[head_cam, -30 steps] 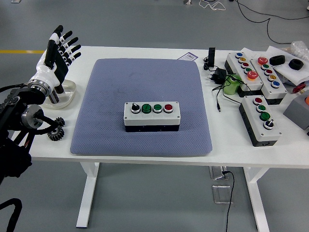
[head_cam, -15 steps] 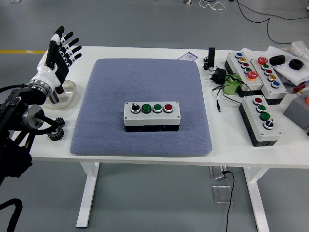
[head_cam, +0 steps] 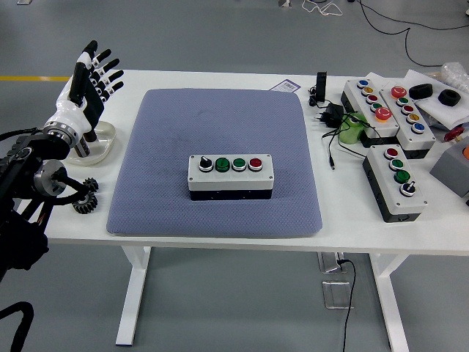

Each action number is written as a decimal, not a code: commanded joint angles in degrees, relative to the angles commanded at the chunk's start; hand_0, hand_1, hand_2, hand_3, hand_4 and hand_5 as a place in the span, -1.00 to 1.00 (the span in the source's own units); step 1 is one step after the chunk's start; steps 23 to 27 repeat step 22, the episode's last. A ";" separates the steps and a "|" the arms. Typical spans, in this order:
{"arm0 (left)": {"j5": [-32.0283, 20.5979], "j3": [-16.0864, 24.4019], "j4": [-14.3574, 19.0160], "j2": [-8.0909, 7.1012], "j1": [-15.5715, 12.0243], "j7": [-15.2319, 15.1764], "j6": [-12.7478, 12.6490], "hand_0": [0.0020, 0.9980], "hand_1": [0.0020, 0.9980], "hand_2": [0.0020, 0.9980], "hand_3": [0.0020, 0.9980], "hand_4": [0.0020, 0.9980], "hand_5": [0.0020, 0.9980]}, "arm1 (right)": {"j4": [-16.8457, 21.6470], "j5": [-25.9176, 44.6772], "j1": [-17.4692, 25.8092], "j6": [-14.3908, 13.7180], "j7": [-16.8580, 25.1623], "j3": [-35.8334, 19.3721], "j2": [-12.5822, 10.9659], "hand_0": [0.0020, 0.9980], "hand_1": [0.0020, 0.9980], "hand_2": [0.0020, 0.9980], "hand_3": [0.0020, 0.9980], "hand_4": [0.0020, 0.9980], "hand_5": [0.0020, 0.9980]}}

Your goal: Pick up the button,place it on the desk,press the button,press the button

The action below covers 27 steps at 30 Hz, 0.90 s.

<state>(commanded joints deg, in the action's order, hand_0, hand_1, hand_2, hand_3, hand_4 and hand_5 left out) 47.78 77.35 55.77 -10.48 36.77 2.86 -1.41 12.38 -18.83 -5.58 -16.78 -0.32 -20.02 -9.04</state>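
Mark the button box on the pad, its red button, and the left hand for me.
button box [head_cam: 230,183]: head view, front face.
red button [head_cam: 255,163]: head view, its cap.
left hand [head_cam: 86,88]: head view, palm, fingers spread.

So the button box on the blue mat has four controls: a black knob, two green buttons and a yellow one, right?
Not quite. The head view shows the button box on the blue mat with a black knob, two green buttons and a red one at the right end, not yellow.

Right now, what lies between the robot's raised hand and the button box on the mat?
In the head view, a strip of white table and bare blue mat separate the left hand from the button box.
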 joint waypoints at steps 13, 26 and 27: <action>0.24 0.21 -0.14 -0.13 -0.09 -0.08 0.09 0.84 0.85 0.91 0.90 0.35 1.00 | -0.02 -0.21 -0.07 0.08 0.02 -0.05 -0.02 0.26 0.09 0.16 0.27 -0.56 -0.48; 0.78 0.56 -0.30 -0.28 -0.22 -0.06 0.18 0.84 0.85 0.91 0.90 0.35 1.00 | 0.01 -0.76 -0.04 0.09 0.07 -0.52 -0.06 0.26 0.09 0.16 0.27 -0.56 -0.48; 0.78 0.56 -0.30 -0.28 -0.22 -0.06 0.18 0.84 0.85 0.91 0.90 0.35 1.00 | 0.01 -0.76 -0.04 0.09 0.07 -0.52 -0.06 0.26 0.09 0.16 0.27 -0.56 -0.48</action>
